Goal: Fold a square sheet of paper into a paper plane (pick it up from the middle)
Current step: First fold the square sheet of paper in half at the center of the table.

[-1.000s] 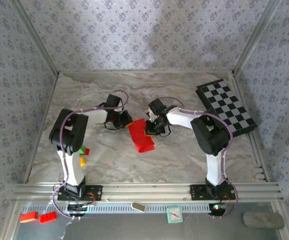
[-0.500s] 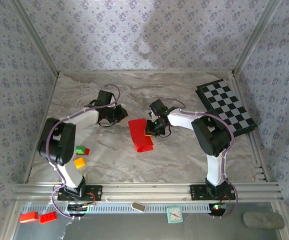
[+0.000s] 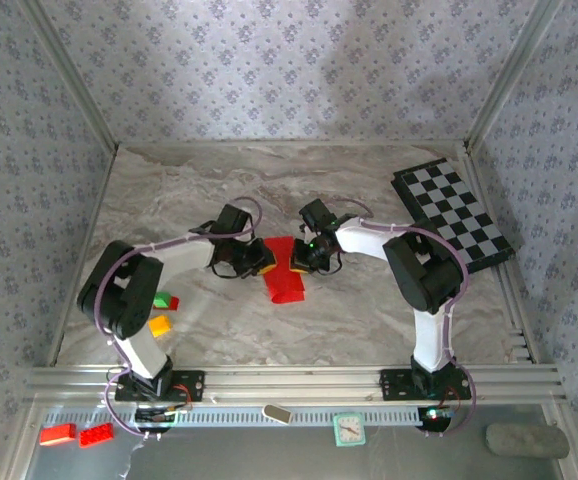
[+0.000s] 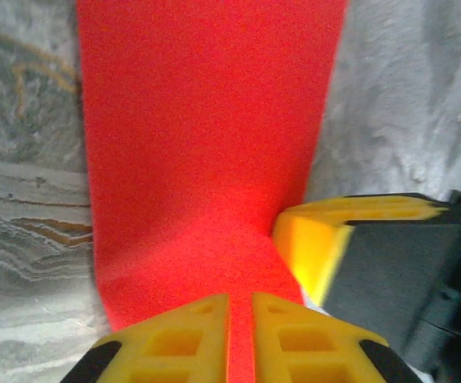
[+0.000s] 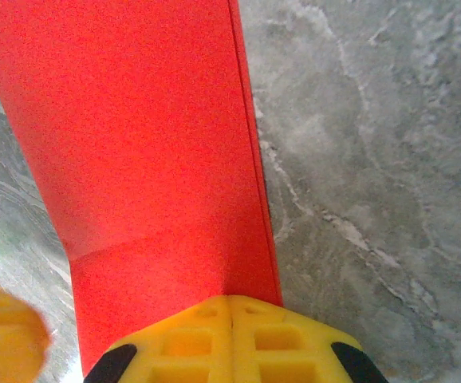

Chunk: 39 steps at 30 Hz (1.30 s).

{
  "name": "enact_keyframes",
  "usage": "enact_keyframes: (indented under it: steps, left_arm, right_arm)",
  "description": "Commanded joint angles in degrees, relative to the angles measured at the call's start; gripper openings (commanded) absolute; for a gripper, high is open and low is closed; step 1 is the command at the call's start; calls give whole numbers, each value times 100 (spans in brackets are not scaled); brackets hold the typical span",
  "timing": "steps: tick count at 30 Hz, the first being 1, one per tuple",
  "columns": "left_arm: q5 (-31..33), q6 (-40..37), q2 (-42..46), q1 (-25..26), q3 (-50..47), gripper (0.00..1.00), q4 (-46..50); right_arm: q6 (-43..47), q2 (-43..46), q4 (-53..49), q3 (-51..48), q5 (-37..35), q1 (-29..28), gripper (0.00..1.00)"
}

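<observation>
Near the middle of the grey marbled tabletop [image 3: 369,310] lies a thin, bright red sheet of paper [image 3: 285,282], folded into a long narrow strip whose middle sits between the two arms' tips and whose near end points back toward their bases. The left gripper [image 3: 260,262], with its blocky yellow fingertips, comes in from the left and meets the strip's side edge. From its wrist camera the red sheet of paper [image 4: 206,144] stretches away in front of the left gripper [image 4: 240,339]. Its jaws are drawn almost together, with only a thin slit between them and red showing through it, and I cannot tell whether they actually pinch the paper or just hover over it. The right gripper [image 3: 297,262] reaches in from the other side, very close to the left one. In its own view the right gripper [image 5: 230,343] is clenched tight on the long side edge of the red sheet of paper [image 5: 143,136], which carries a faint crease across it near the fingertips. Off at the far right rests a black-and-white checkered board [image 3: 454,212], tilted against the frame. On the left, beside the left arm, sit a small green-and-red toy brick [image 3: 166,300] and a small orange-yellow toy brick [image 3: 159,324], well apart from the paper.
</observation>
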<state>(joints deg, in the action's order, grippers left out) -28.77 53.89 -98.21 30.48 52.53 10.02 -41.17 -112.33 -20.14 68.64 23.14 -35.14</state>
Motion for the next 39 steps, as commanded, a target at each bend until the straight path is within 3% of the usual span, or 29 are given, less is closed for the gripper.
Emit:
enact_keyframes:
  steps: [1,6,11,19,27,39]
  left_arm:
    - [-124,-106,-214,78,161,14,317]
    - [-109,-286,-351,93,166,13,425]
    - [160,-897,-389,71,182,13,1139]
    - [426,-1504,-5,-362,-51,12,1760]
    - [36,-713,705,-111,-35,12,791]
    - [-239,-136,-24,260,-311,12,66]
  right_arm:
    - [-55,-570,-506,-360,-1014,7,7]
    - [-56,-591,-495,-384,-1017,-20,7]
    - [-57,-614,-475,-433,-1033,-20,7]
    - [-50,-635,-448,-492,-1054,-2,6]
    - [-66,-623,-443,-501,-1053,7,6]
    - [-32,-658,-440,-501,-1013,24,6]
